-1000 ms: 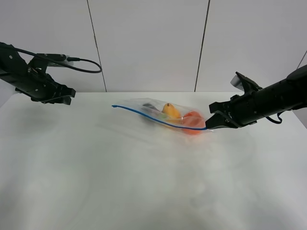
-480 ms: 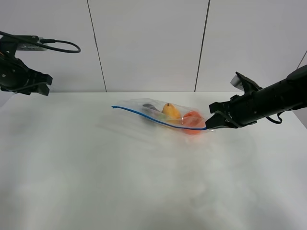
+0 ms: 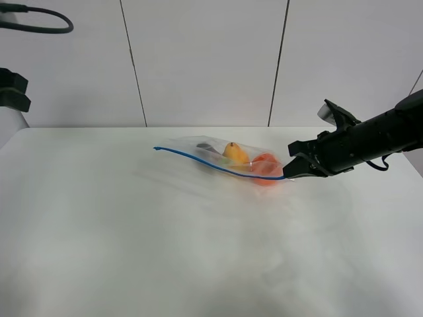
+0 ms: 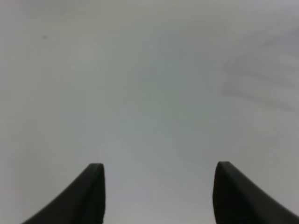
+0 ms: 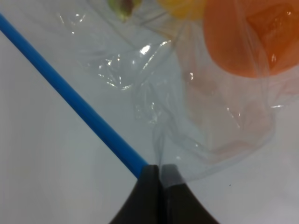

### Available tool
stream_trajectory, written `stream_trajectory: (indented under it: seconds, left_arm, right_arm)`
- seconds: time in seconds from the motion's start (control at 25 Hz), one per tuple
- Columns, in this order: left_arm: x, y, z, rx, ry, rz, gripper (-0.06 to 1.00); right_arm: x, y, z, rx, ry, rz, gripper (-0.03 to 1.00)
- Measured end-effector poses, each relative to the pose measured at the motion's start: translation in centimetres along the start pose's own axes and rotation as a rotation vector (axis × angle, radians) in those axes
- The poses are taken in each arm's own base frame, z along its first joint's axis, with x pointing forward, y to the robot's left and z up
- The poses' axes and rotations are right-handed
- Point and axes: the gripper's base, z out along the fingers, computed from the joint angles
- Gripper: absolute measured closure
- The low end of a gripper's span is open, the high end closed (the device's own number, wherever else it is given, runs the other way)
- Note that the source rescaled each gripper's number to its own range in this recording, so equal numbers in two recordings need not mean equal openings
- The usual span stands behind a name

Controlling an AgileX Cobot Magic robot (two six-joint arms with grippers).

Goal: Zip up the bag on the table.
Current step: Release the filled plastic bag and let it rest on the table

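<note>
One end of the blue zip strip (image 5: 70, 94) is clamped in the right hand (image 5: 160, 168), presumably anchoring the clear crinkly plastic bag (image 5: 140, 84); left hand (image 4: 159, 164) released.

Light fell bright, even and diffuse on the table (image 3: 198, 264), with only faint, soft grey shadows in front of the bag (image 3: 225, 158). Small glints caught the bag's crinkled plastic in the right wrist view, where the right gripper (image 5: 160, 196) at the bag's corner was blurred. The left wrist view was hazy; the left gripper (image 4: 158, 193) looked dark and soft-edged.
</note>
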Motion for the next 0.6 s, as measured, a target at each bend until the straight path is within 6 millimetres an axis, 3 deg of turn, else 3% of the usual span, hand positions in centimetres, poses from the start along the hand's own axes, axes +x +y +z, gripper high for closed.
stream_trajectory:
  seconds: [0.32, 0.6]
  left_arm:
    - [4.5, -1.2, -7.4, -0.027, -0.148, -0.037, 0.39]
    - [10.0, -2.5, -12.7, -0.051, -0.293, -0.036, 0.39]
  right_arm:
    - [0.0, 0.0, 0.0, 0.0, 0.0, 0.004, 0.97]
    - [0.0, 0.0, 0.0, -0.001, 0.0, 0.004, 0.97]
